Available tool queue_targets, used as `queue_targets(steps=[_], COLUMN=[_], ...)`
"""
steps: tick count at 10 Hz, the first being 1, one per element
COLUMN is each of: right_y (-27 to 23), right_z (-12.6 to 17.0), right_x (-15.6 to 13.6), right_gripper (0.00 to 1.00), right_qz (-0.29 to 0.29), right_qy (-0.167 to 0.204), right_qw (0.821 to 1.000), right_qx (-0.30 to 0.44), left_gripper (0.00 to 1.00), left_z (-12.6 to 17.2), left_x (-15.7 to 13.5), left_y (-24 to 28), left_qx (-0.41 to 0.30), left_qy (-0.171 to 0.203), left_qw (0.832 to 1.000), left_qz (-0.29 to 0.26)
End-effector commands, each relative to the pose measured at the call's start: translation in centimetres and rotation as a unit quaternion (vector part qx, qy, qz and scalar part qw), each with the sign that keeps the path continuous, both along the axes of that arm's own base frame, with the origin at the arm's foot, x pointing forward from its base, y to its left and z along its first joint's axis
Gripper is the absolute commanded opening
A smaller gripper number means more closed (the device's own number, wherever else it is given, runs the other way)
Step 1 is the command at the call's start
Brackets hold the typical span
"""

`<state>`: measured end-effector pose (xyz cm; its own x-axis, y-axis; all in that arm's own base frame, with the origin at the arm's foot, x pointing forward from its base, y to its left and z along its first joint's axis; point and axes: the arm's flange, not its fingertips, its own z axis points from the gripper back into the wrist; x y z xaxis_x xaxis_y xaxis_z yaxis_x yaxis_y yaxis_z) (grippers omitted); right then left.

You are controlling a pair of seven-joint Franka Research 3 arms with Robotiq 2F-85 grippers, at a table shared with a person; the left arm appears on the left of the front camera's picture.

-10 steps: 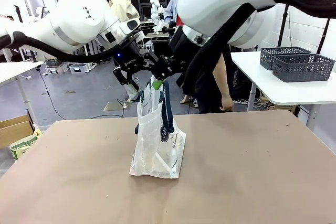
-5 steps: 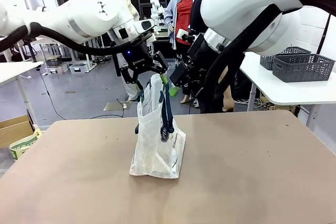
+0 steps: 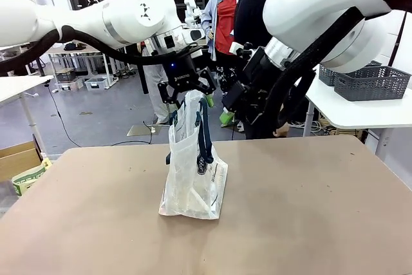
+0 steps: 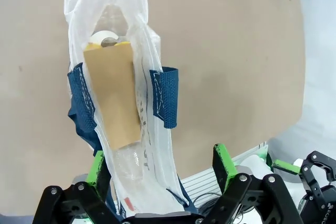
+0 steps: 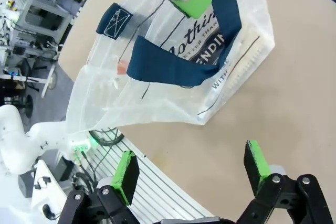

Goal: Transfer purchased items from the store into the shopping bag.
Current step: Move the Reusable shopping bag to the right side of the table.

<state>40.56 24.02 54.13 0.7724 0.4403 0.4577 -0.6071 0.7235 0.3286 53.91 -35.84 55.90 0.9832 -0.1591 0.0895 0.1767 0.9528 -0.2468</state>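
in the front view we see the shopping bag (image 3: 193, 169) standing upright on the brown tabletop (image 3: 309, 210), a little left of the frame's centre, its navy handles (image 3: 205, 136) hanging down its side and its mouth pulled up tall. our left pincer (image 3: 187, 94) hangs directly over that mouth in the upper middle of the frame, its jaws spread wide with the bag's top ungripped between them; whether a pad brushes the plastic rim we cannot tell. our right pincer (image 3: 225, 111) sits just to the right of the bag top, released as well and apart from the bag. two grey slotted baskets (image 3: 367, 78) rest on a white side table at the right edge of the frame, and people stand behind the arms at the far side. in the left wrist view we look straight down into the bag (image 4: 118, 103): a flat brown paper packet (image 4: 113, 95) stands inside it, with a round pale item (image 4: 107, 38) behind it toward the top of the frame, and our green fingertips (image 4: 223, 161) frame the opening from the bottom edge. in the right wrist view the bag (image 5: 173, 66) fills the upper middle, navy lettering and strap across it, while our open fingers (image 5: 126, 174) rise at the bottom, clear of it.
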Motion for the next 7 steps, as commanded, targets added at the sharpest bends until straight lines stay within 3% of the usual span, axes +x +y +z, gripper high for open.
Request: queue_targets(steps=[1,7], right_y=[-1.0,0.0], right_z=[-0.6,-0.2], right_x=[-0.2,0.7], right_gripper=[1.00,1.00], right_qz=[0.005,-0.002], right_qy=[0.006,0.010], right_qw=[1.000,0.999], right_qx=[0.026,0.035], left_gripper=[1.00,1.00], left_z=[0.2,-1.9], left_x=[0.0,-0.1], left_y=[-0.6,-1.8], left_qx=[0.033,0.089], left_qy=[0.007,0.007], left_qw=[0.999,0.996], left_qz=[0.022,0.027])
